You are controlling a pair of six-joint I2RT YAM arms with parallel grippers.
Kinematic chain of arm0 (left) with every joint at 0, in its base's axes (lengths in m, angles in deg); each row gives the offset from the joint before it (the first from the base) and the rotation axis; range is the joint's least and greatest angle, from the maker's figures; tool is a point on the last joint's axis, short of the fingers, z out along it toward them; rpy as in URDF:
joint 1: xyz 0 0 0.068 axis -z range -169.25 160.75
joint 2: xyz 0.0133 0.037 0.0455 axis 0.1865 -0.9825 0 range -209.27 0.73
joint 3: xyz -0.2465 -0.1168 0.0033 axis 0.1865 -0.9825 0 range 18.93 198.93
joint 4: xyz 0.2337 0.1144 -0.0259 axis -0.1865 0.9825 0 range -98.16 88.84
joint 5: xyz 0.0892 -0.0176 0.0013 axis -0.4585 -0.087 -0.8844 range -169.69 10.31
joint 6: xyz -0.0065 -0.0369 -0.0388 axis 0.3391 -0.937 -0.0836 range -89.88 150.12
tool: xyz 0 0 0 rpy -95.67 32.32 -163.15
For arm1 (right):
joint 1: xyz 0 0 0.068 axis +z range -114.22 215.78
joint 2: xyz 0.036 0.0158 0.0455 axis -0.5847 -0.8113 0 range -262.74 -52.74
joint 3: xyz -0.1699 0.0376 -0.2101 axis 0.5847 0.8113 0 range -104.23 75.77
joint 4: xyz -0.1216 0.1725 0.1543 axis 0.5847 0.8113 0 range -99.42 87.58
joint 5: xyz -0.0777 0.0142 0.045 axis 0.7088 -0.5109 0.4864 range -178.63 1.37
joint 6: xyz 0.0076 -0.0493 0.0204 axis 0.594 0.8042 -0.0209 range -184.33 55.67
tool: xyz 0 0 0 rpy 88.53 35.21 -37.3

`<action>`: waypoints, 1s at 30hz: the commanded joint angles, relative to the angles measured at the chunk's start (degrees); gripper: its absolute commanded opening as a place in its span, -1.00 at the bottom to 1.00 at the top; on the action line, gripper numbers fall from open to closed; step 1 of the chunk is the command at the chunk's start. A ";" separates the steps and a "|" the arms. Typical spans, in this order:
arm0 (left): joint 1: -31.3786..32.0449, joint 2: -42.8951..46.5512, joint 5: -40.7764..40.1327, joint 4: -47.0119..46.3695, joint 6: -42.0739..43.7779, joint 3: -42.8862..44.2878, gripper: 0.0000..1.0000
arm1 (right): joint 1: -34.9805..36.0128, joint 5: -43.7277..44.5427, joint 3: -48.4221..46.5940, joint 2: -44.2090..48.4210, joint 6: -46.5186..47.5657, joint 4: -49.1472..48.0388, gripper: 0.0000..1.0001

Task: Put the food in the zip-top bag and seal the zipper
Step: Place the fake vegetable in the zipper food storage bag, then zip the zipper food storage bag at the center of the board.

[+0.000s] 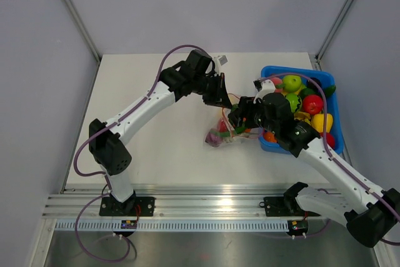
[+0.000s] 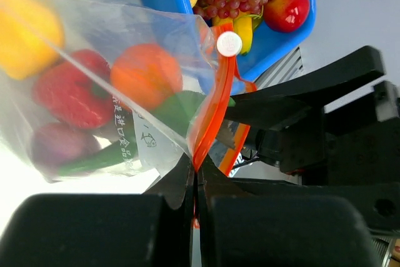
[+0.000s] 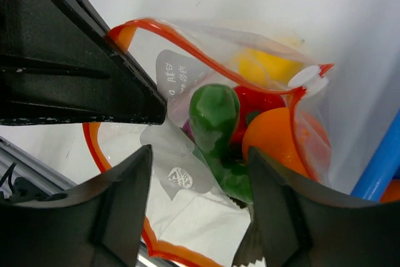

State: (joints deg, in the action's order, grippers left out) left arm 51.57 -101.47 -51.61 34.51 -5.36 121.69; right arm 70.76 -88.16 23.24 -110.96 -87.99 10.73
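Observation:
The clear zip-top bag [image 1: 220, 134] hangs between both grippers, left of the bin. My left gripper [image 2: 198, 176] is shut on the orange-red zipper [image 2: 212, 117] at the bag's mouth and holds it up. Yellow, red, orange [image 2: 145, 74], green and purple food shows through the bag [image 2: 94, 42]. My right gripper [image 3: 199, 154] is open at the open mouth, its fingers either side of a green vegetable [image 3: 215, 123] inside the bag, not touching it. An orange [image 3: 275, 142], a red piece and a yellow piece [image 3: 265, 67] lie behind it. The white slider [image 3: 306, 78] sits at the zipper's end.
The blue bin [image 1: 270, 70] at the right holds several more toy fruits, such as a green apple [image 1: 291, 82] and a red one [image 1: 312, 104]. Its wall [image 3: 378, 167] is close to my right gripper. My left arm's black finger [image 3: 75, 73] fills the right wrist view's upper left.

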 commanded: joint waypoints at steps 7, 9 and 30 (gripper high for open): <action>-0.30 1.47 2.60 -4.00 0.68 0.77 -1.00 | 0.61 12.68 -7.05 7.76 3.97 9.12 0.52; -0.30 1.56 2.60 -4.00 1.12 0.60 -1.00 | 0.61 15.08 -7.41 7.86 4.32 12.19 0.52; -1.52 -0.20 -0.38 5.30 13.76 6.38 -0.77 | 0.09 12.02 -1.87 -1.02 -4.98 8.35 -1.00</action>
State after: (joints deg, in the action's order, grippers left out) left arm 51.30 -101.58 -51.44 39.01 3.58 122.47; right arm 70.92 -74.54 23.17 -110.85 -88.25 23.34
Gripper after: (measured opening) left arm 0.057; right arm 0.012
